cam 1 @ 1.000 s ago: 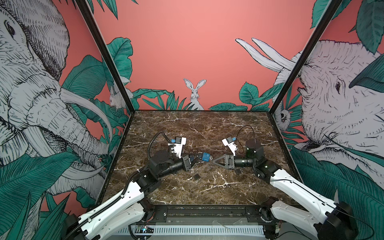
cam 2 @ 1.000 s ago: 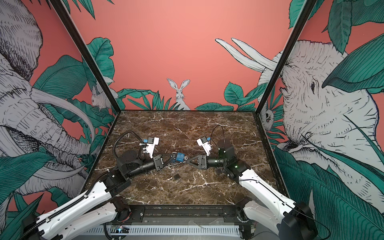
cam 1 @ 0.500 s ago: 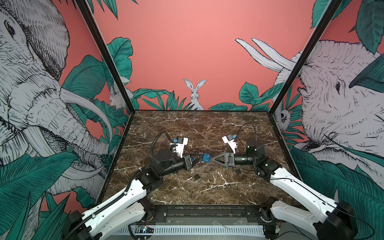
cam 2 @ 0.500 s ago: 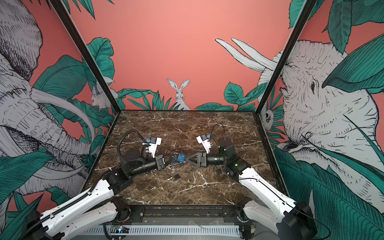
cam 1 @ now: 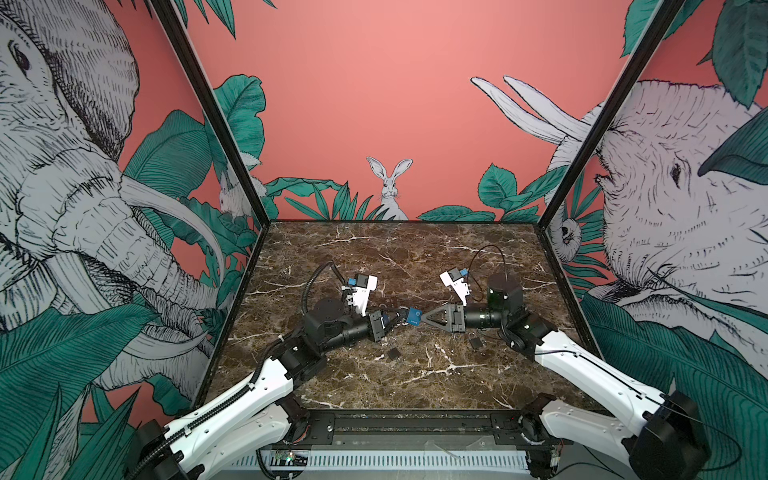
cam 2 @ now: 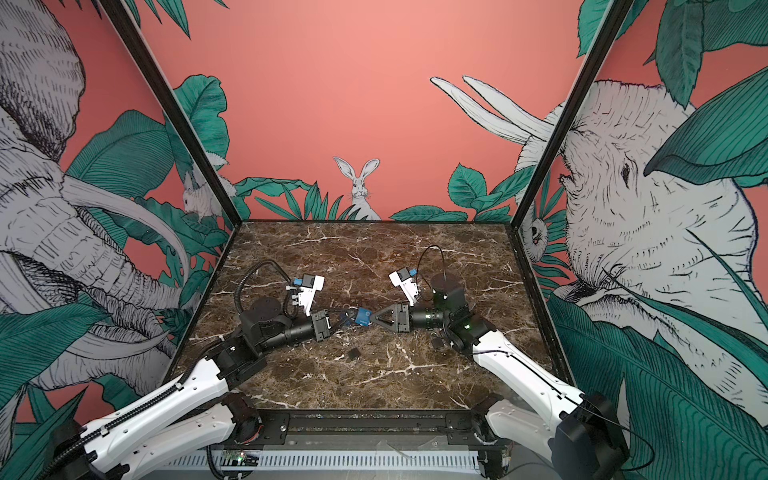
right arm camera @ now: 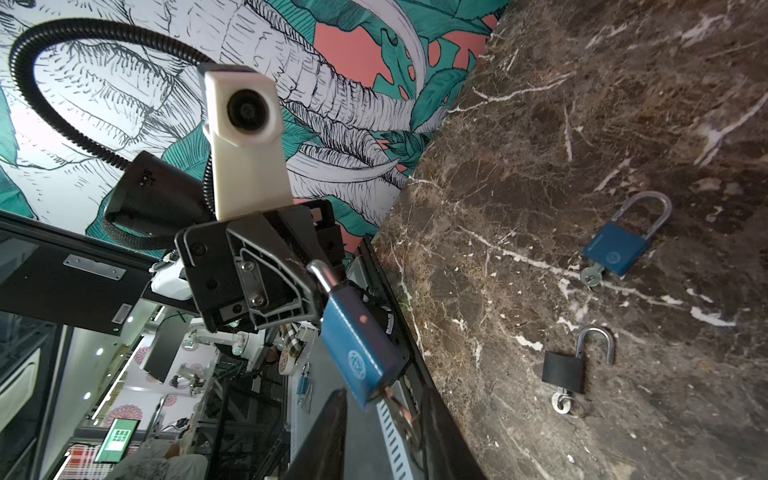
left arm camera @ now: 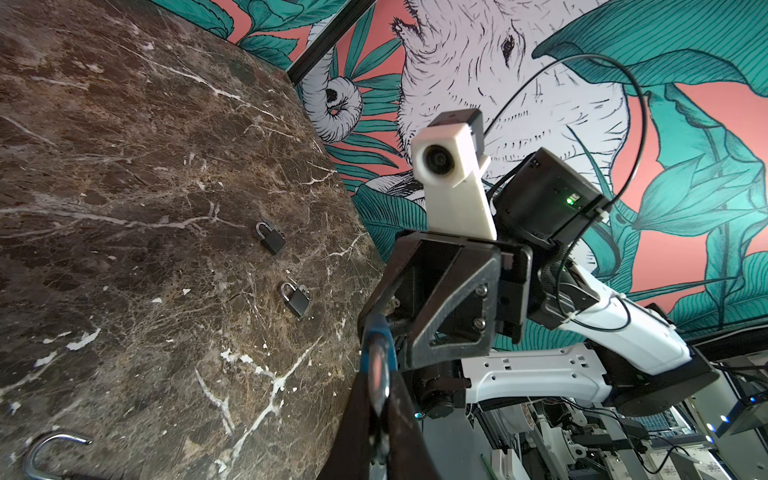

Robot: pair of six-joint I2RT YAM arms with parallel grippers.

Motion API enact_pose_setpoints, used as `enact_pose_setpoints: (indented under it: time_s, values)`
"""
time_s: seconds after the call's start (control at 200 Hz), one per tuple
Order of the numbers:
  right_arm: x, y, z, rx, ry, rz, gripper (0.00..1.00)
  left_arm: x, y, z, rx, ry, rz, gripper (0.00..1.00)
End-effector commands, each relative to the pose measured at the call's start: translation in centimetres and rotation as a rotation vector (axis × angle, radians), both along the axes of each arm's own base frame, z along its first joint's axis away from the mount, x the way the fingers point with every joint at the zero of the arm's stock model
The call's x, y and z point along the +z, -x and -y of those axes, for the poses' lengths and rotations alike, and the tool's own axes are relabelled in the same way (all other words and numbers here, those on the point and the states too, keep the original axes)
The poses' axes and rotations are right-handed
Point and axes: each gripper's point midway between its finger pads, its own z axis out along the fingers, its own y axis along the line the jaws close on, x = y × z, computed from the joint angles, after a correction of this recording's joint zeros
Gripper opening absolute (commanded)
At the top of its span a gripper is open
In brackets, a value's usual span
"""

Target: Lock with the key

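The key (right arm camera: 399,409) under the blue padlock (right arm camera: 359,353) is blurred, seemingly partly hidden.

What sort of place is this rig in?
Probably a lab data-collection booth: marble-look tabletop boxed by jungle-mural panels, small padlocks laid out on it.

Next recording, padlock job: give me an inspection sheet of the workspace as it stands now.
surface: dark marble-pattern tabletop, no spills seen.
job's things: held blue padlock in the air between the arms; what looks like its key at the keyhole end, blurred.
clutter: second blue padlock with a key in it, black padlock with open shackle and key, two small black padlocks, all on the tabletop.
grippers: left gripper shut on the held padlock's shackle; right gripper at the keyhole end, open or shut unclear.
cables: corrugated hose loops over the left wrist, thin cable arcs above the right.
surroundings: jungle-mural walls on three sides.
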Motion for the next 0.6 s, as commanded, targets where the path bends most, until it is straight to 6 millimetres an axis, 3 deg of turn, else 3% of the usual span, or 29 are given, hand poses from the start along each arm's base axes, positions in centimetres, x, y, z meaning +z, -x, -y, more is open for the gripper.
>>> enact_pose_setpoints:
  time_s: [0.0, 0.31, 0.395, 0.475, 0.595]
  values:
    - [1.9, 0.4, -0.6, 0.043, -0.052, 0.060, 0.25, 3.1, -0.2, -0.1, 0.017, 0.070, 0.066, 0.00]
    - [1.6, 1.6, -0.7, 0.073, -0.053, 0.044, 0.18, 2.8, -0.9, -1.4, 0.097, 0.053, 0.070, 0.00]
    - [1.7, 1.8, -0.6, 0.076, -0.056, 0.043, 0.12, 2.6, -1.0, -1.8, 0.118, 0.046, 0.069, 0.00]
    - [1.7, 1.9, -0.6, 0.081, -0.057, 0.039, 0.00, 2.5, -1.1, -2.1, 0.135, 0.044, 0.070, 0.00]
    - [1.7, 2.1, -0.6, 0.088, -0.062, 0.032, 0.00, 2.7, -1.3, -2.4, 0.155, 0.045, 0.074, 0.00]
